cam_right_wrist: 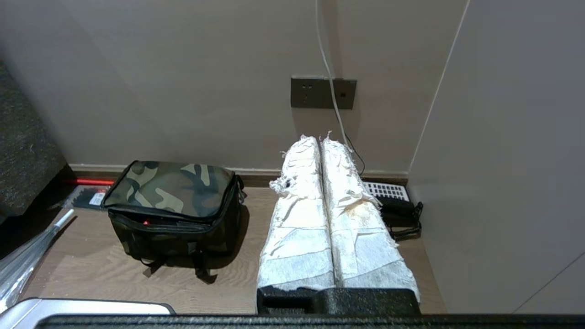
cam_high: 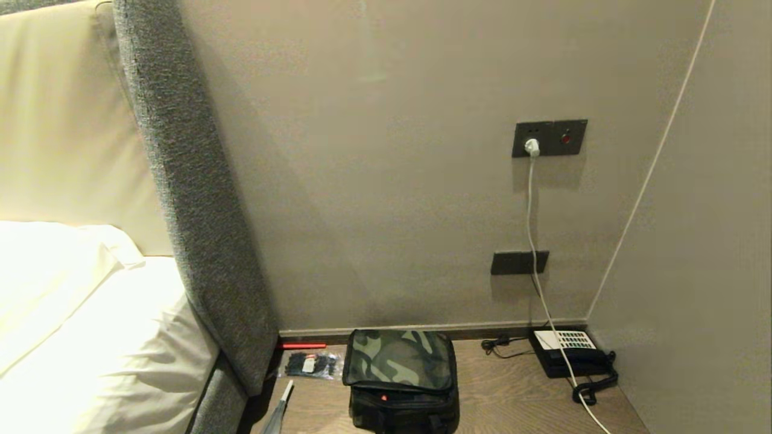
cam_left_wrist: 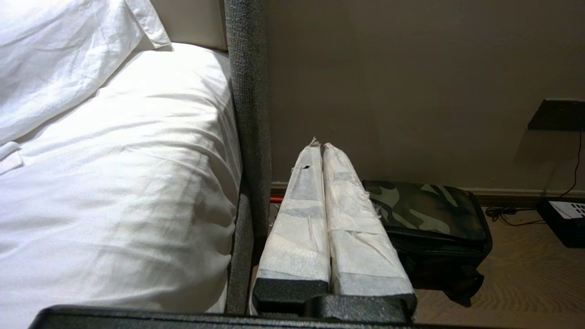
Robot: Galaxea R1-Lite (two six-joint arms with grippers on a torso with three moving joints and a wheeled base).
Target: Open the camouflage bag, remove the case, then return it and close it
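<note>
Both grippers (cam_left_wrist: pixel 322 151) (cam_right_wrist: pixel 320 141) hang level, fingers pressed together, apparently short of the camouflage bag (cam_high: pixel 401 361).

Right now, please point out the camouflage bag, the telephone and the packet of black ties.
camouflage bag (cam_high: pixel 399 360), head view, on its lid.
telephone (cam_high: pixel 566 340), head view, on its keypad panel.
packet of black ties (cam_high: pixel 312 364), head view, on its middle.

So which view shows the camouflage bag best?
The right wrist view: the whole camouflage bag shows, lid down, straps included. The head view cuts off its bottom; in the left wrist view the left gripper hides part of it.
</note>
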